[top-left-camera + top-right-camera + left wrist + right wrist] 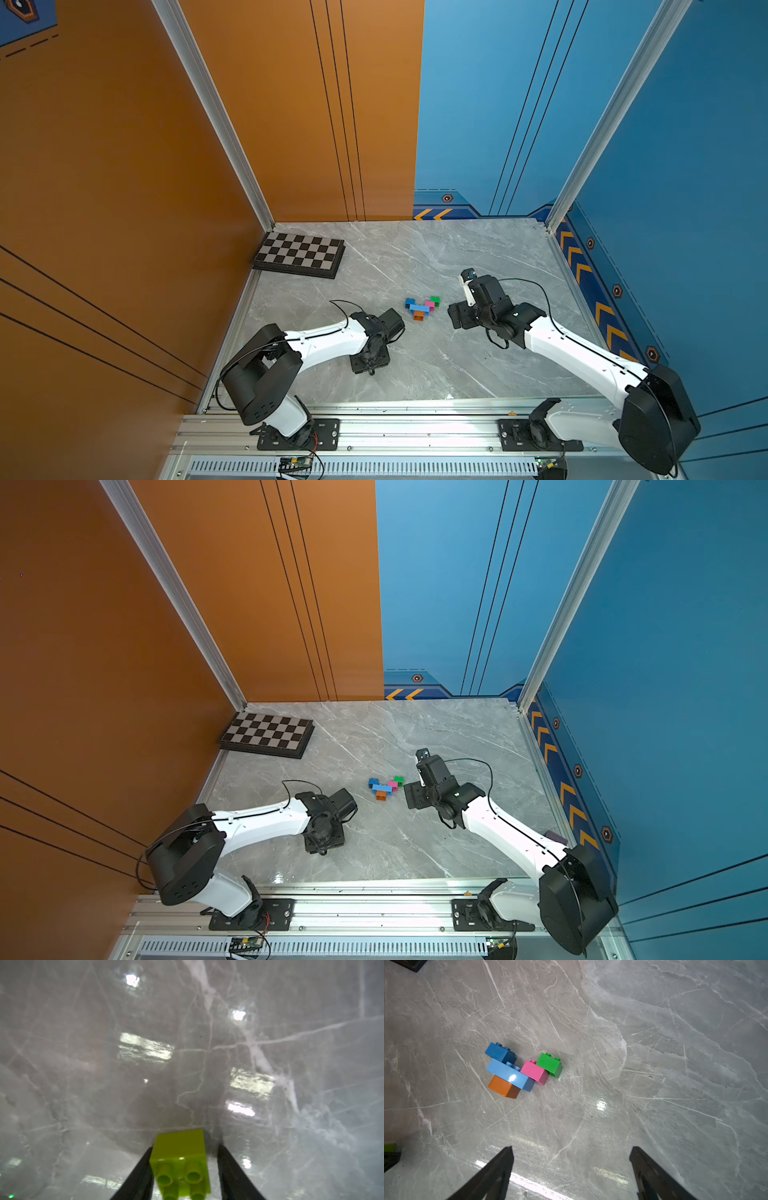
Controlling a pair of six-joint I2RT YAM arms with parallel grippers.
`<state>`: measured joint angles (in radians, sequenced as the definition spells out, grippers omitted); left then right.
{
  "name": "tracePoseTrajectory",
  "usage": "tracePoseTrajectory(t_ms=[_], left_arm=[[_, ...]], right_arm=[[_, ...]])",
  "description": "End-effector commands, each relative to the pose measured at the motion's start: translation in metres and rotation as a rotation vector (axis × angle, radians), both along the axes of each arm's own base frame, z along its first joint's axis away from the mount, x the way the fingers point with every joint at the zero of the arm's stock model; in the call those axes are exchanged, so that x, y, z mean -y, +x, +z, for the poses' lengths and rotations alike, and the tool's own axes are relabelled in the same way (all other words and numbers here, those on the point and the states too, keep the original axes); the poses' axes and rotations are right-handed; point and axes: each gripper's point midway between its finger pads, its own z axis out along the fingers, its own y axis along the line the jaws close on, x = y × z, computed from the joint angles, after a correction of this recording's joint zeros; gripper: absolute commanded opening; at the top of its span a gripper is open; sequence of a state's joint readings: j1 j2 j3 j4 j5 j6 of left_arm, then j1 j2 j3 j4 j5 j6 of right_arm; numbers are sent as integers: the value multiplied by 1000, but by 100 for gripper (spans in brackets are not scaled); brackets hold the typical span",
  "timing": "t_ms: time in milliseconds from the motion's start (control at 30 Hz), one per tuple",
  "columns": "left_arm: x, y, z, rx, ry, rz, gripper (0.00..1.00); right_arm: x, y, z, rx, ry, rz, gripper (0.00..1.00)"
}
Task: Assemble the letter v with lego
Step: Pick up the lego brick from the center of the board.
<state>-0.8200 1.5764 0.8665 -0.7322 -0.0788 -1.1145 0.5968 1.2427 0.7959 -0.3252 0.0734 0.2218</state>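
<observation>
A lime green lego brick (179, 1159) stands studs-up on the table between my left gripper's (184, 1167) fingers. One finger touches its side, and a thin strip of table shows between the brick and the other finger. My left gripper (370, 360) points straight down and hides that brick in both top views. The partly built letter v (422, 306) (521, 1072) lies flat mid-table: orange point, light-blue bar, dark blue on one arm, pink and green on the other. My right gripper (572, 1155) hovers open and empty just right of it (413, 798).
A folded chessboard (299, 254) lies in the far left corner. A purple object (555, 836) shows partly behind my right arm near the right wall. Orange and blue walls enclose the marble table (478, 257); a metal rail (415, 428) runs along its front.
</observation>
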Motion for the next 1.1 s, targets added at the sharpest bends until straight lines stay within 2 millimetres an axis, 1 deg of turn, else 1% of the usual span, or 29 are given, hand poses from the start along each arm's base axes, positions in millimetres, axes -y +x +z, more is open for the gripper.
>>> tracePoseTrajectory(t_ms=[0,67,133,233,267,333,400,433,500,533,600,700,800,867,933,1067], left_arm=[[1,3,0,-12,23,-28,32],[4,10,4,-7,-3,-48,23],[9,23,17,31,-43,-97,18],[22,48,46,113,-153,-205,13],[32,56,60,154,-219,-272,12],[59,67,90,273,-362,-451,12],[79,73,123,442,-440,-628,13],[82,75,135,514,-457,-685,13],[86,83,159,656,-479,-770,13],[91,83,168,721,-504,-826,13],[98,85,185,893,-491,-938,12],[98,84,186,1020,-472,-1029,12],[102,84,177,1009,-473,-1110,12],[107,84,173,998,-489,-1160,12],[111,82,169,1004,-493,-1216,11],[114,85,169,1019,-500,-1240,12]], right_arm=[[-26,-9,12,89,72,130,86],[-41,-18,18,131,113,213,84],[-55,-27,23,156,181,284,83],[-72,-39,34,160,289,380,83],[-78,-41,39,146,329,401,82],[-82,-36,48,86,387,365,79],[-86,-30,59,-24,440,308,75],[-85,-25,59,-78,446,254,75],[-89,-25,60,-198,461,202,72],[-89,-25,61,-234,466,170,72],[-91,-26,63,-298,497,119,71],[-98,-30,68,-364,547,81,67],[-104,-33,76,-380,580,69,65],[-113,-37,80,-403,596,84,62],[-118,-41,79,-422,591,89,59],[-123,-42,73,-444,571,88,57]])
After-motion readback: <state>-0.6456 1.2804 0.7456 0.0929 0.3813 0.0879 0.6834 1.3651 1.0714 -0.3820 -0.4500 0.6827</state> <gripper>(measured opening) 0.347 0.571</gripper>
